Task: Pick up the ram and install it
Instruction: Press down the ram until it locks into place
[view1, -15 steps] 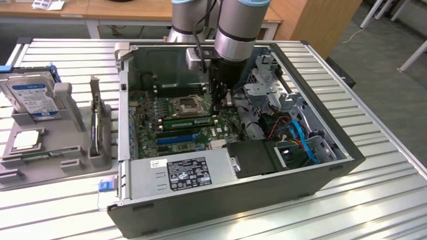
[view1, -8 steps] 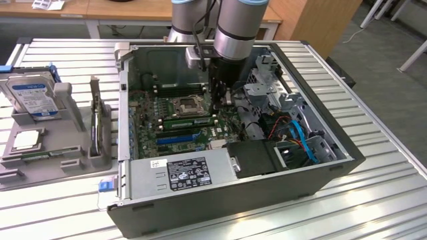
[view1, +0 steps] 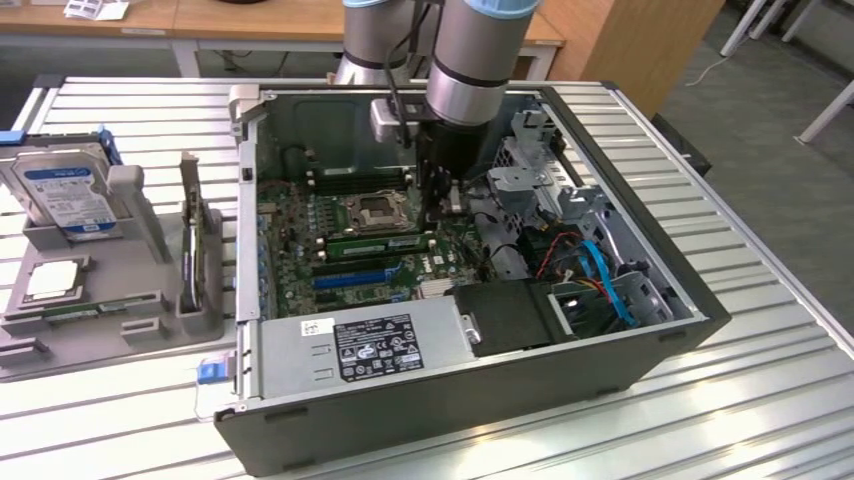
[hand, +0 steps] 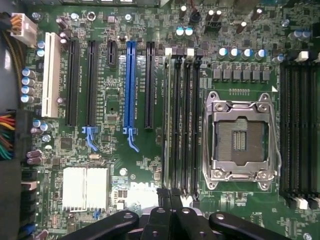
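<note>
Nearest in the exterior view is the dark wall of the open case, lying on its side so the board faces up and the arm can reach straight down into it. Just behind that wall sits the labelled power supply.

Past it, the ram lies edge-down in a slot beside the socket, and appears to be already in place, not carried. In the wrist view it shows as the pale-edged stick in the slot of its bank farthest from the socket.

The pincer hangs upright over one end of that slot. Its fingers are pressed together with nothing visibly between them. Closed like this they probably serve as a blunt tip for pressing the stick home. Whether they touch it I cannot tell.

The case rests on a slatted metal surface. At the exterior view's left a grey tray holds a hard drive upright and a processor flat, each in its own nest, likely to keep the parts at known spots.

Beyond are a wooden desk and grey floor.
</note>
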